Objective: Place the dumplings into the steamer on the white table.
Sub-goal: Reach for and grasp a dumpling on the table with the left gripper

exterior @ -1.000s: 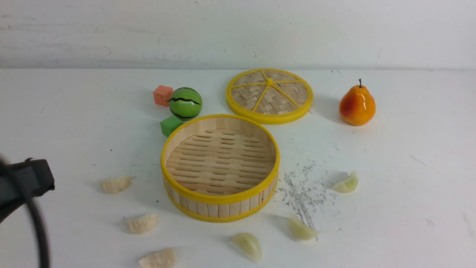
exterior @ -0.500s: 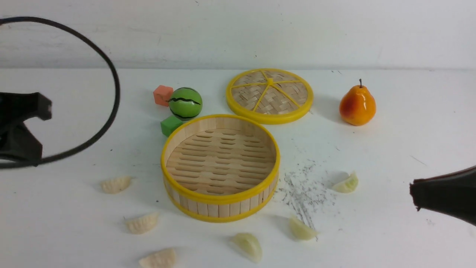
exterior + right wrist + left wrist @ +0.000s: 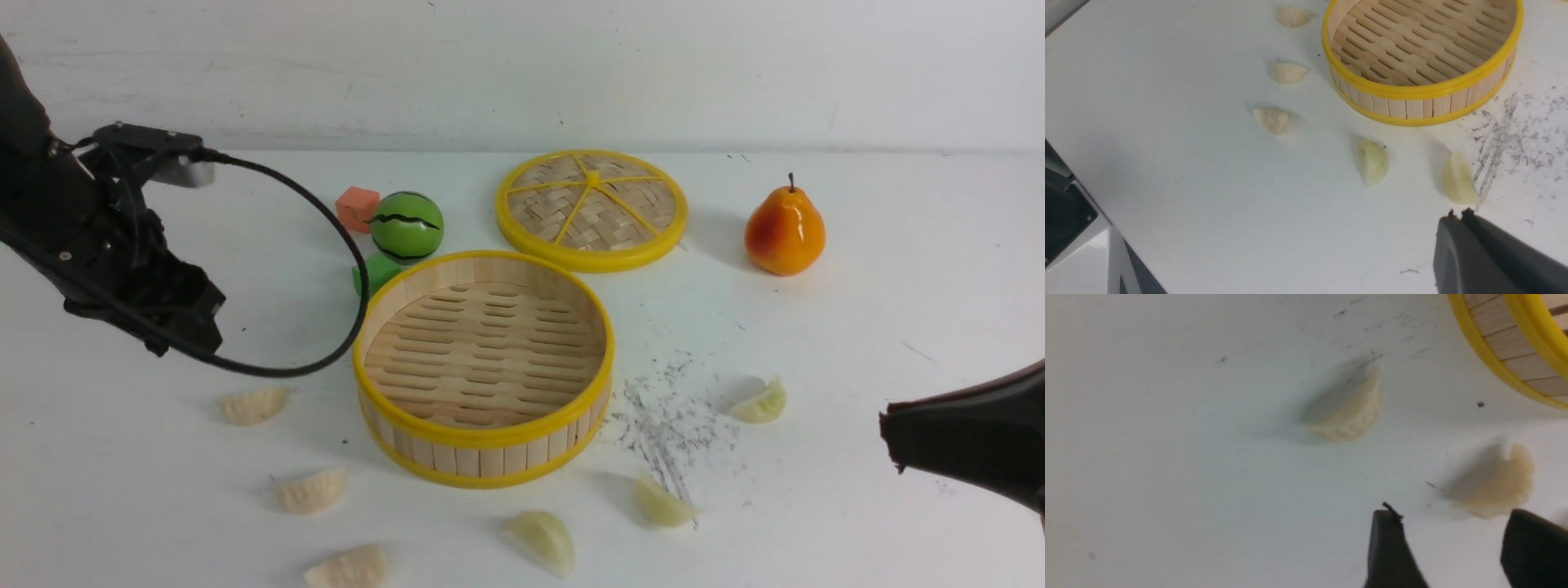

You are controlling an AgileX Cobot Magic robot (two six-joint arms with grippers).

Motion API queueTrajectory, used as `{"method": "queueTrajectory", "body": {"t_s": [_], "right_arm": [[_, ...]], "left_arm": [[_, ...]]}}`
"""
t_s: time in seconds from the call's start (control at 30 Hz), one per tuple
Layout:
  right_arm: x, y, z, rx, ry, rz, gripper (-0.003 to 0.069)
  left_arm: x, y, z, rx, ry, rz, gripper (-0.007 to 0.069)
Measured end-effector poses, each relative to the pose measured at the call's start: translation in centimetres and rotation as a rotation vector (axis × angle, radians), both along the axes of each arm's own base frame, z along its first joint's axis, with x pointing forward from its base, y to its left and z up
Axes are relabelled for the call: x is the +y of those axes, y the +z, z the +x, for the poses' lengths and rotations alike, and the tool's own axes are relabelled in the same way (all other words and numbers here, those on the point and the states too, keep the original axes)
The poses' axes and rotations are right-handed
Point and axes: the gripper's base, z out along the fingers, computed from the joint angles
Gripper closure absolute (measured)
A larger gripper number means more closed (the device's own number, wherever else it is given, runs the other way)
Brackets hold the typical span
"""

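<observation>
Here the left gripper [image 3: 1451,516] hangs with jaws parted and empty; a cream dumpling [image 3: 1494,482] lies on the white table [image 3: 1167,457] just beyond the gap, near the steamer [image 3: 1506,339]. The right gripper [image 3: 1457,214], jaws closed on nothing, points at a greenish dumpling [image 3: 1458,179] just ahead. All six dumplings [image 3: 313,490] lie outside the steamer.

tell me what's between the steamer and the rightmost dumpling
Only a patch of grey-black scuff marks on the white table, no object, between the steamer and that dumpling; the front view shows it.
</observation>
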Motion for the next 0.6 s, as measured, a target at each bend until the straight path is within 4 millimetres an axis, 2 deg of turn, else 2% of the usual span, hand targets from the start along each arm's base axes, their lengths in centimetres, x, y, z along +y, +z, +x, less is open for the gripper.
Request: {"method": "queueTrajectory", "body": {"t_s": [0.1, 0.17, 0.2, 0.4, 0.6], "right_arm": [[0.0, 0.0, 0.0, 0.000, 0.000, 0.000, 0.0666], [0.0, 0.0, 0.0, 0.000, 0.000, 0.000, 0.0666], [0.0, 0.0, 0.0, 0.000, 0.000, 0.000, 0.0664], [0.0, 0.0, 0.0, 0.000, 0.000, 0.000, 0.0662], [0.0, 0.0, 0.0, 0.000, 0.000, 0.000, 0.0659]], "left_arm": [[0.0, -1.3, 1.3, -0.038, -0.016, -0.001, 0.0144], [-0.1, -2.2, 1.9, -0.043, -0.014, -0.004, 0.0129], [0.0, -3.4, 2.6, -0.043, -0.012, -0.003, 0.0124], [0.1, -8.2, 4.3, 0.002, -0.125, 0.045, 0.0143], [-0.2, -10.7, 4.8, 0.031, -0.213, 0.039, 0.0183]]}}
